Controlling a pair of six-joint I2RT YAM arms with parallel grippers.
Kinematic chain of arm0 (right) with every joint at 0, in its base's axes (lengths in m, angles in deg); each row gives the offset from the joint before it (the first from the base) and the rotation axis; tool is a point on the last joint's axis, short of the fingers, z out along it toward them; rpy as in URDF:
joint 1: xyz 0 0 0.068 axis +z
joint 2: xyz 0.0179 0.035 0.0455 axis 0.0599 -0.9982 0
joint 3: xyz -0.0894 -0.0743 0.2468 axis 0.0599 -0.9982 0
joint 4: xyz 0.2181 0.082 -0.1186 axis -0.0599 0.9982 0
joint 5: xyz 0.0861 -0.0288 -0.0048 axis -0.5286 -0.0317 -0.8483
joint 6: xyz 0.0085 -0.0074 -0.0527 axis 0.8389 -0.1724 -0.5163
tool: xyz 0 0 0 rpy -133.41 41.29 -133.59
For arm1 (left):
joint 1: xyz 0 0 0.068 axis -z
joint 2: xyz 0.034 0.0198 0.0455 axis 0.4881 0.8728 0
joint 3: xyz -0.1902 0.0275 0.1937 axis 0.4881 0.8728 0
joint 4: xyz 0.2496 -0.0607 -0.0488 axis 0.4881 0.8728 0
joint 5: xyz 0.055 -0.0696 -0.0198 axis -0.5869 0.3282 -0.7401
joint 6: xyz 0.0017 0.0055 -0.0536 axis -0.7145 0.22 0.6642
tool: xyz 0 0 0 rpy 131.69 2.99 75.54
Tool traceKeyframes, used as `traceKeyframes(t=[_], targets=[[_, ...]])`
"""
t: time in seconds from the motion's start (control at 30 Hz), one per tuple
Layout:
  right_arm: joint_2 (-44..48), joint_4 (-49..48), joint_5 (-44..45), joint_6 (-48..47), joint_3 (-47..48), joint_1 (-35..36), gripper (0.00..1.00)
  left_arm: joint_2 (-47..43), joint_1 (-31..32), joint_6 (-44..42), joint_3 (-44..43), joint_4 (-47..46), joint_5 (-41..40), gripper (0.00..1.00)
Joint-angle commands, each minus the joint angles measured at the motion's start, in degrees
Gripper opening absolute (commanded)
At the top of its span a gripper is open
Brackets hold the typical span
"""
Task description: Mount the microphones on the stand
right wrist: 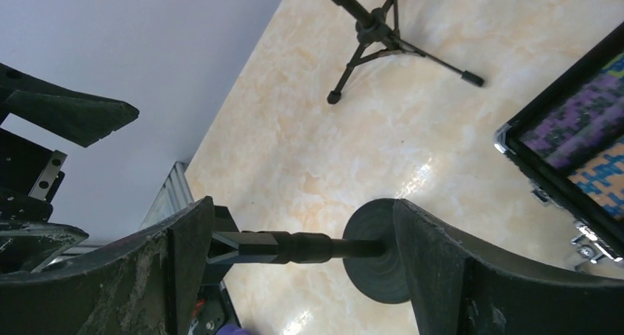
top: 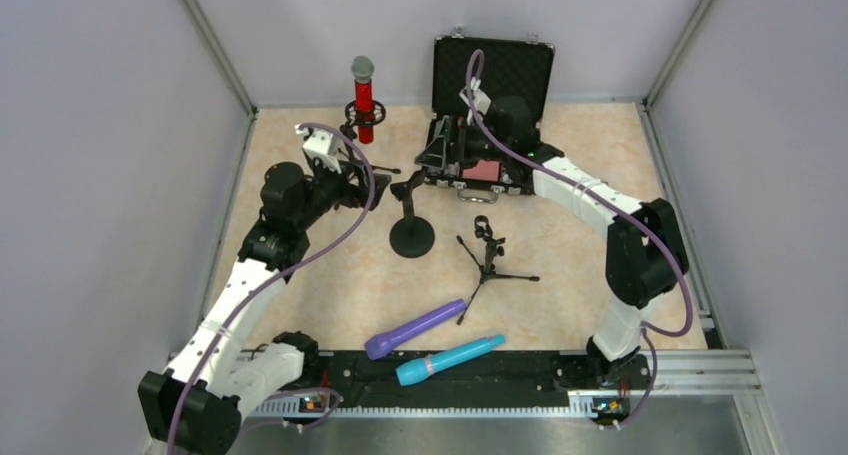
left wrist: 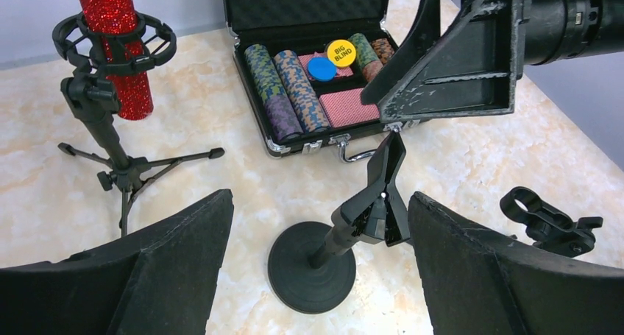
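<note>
3 microphones, 3 stands, 1 chip case. The left gripper (left wrist: 318,197) and right gripper (right wrist: 302,202) both gape wide, holding nothing, with the round-base stand (left wrist: 310,272) just ahead of each. The red microphone (left wrist: 114,48) stands clipped in 1 tripod stand (left wrist: 110,140), ahead-left of the left claw. The purple microphone (top: 415,328) and turquoise microphone (top: 450,360) lie side by side well behind both claws. The second tripod stand (top: 488,260) stands between them and the claws. The chip case (left wrist: 309,85) lies beneath the right claw.

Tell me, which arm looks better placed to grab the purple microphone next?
Probably left: the purple microphone lies more toward its side, and the left gripper hangs open and empty.
</note>
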Motion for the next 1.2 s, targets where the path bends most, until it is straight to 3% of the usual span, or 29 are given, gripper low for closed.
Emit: traceKeyframes(t=[0.0,0.07,0.23,0.4,0.73,1.17], targets=[[-2.3,-2.6,-3.9,2.4,4.4,1.8,0.86,-1.9,-0.4,0.6,0.8,0.1,-1.4,0.93],[-3.2,-3.5,-5.1,3.4,4.9,2.1,0.80,-2.1,-0.5,0.4,1.2,0.4,-1.5,0.93],[-4.6,-4.9,-8.3,5.4,5.2,2.4,0.52,-2.5,-0.6,-0.1,1.7,1.5,-2.3,0.93],[-4.5,-6.1,-9.8,6.7,3.8,2.4,0.39,-2.4,-0.6,-0.5,1.8,1.9,-2.5,0.93],[-2.9,-6.0,-10.2,7.1,2.2,2.4,0.27,-2.0,-0.6,-1.1,1.8,2.2,-2.9,0.93],[1.2,-5.3,-7.4,6.7,-1.0,2.3,0.24,-2.0,-0.6,-3.2,1.2,3.7,-3.8,0.93]])
